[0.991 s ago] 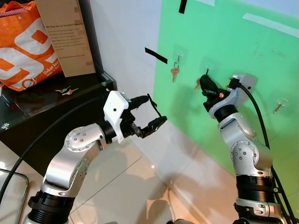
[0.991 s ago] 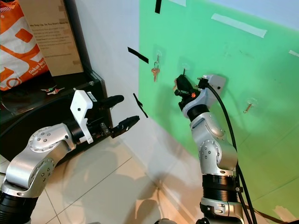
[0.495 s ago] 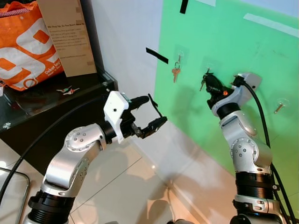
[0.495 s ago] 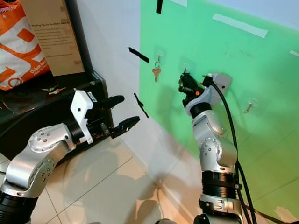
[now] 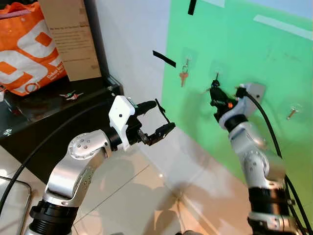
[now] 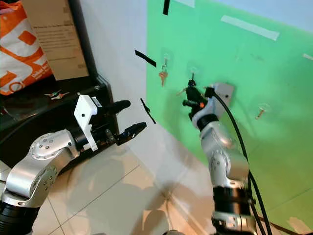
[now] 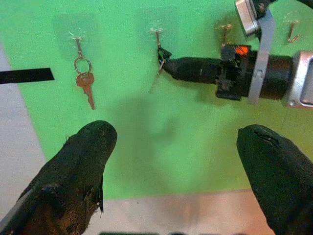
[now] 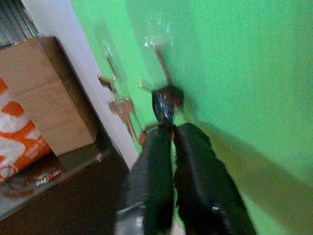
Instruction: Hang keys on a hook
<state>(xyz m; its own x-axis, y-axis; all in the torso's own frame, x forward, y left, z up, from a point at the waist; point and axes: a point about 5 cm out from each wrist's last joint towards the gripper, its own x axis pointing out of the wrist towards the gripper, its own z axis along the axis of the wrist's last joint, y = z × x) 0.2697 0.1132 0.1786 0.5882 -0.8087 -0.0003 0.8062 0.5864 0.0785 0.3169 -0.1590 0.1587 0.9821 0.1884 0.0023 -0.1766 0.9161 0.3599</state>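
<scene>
My right gripper is up against the green wall, just below the middle clear hook. It is shut on the keys, pinching a dark ring or fob, and one key dangles to the left. Whether the ring sits over the middle hook I cannot tell. The neighbouring hook to the left carries another key on a ring. My left gripper hovers open in front of the wall, well left of and below the hooks, holding nothing.
A further hook is on the green wall to the right. A black cabinet on the left bears loose keys, an orange bag and a cardboard box. Black tape strips mark the wall. Glossy tile floor lies below.
My right arm has dropped slightly and shifted left along the wall, still gripping the keys by the middle hook; it is blurred. The left arm has stayed put.
</scene>
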